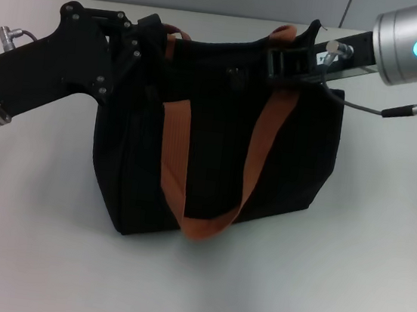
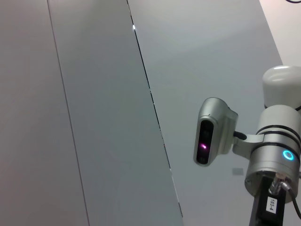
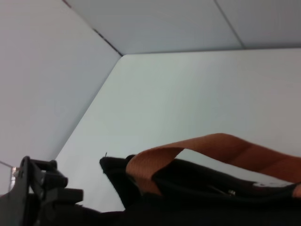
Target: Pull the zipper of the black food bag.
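Black fabric dominates the scene: the black food bag [image 1: 218,142] stands upright in the middle of the pale tabletop [image 1: 344,294], one of its two brown-orange straps [image 1: 183,176] drooping in a loop down the front face. The left gripper [image 1: 151,31] is pressed in at the bag's top left corner, and the right gripper [image 1: 289,55] reaches in at the top right edge beside the far strap; for both, black fingers merge with black cloth, so I cannot tell whether either is parted, closed, or clamped on anything. The zipper [image 3: 230,191] may be the small metal glint on the top seam in the right wrist view, though that is uncertain. The main risk is a mistaken grasp: pinching loose fabric or a strap instead of the pull would drag or tip the whole bag across the tabletop. If the left gripper does not brace the corner firmly, the soft wall could buckle and the track jam.
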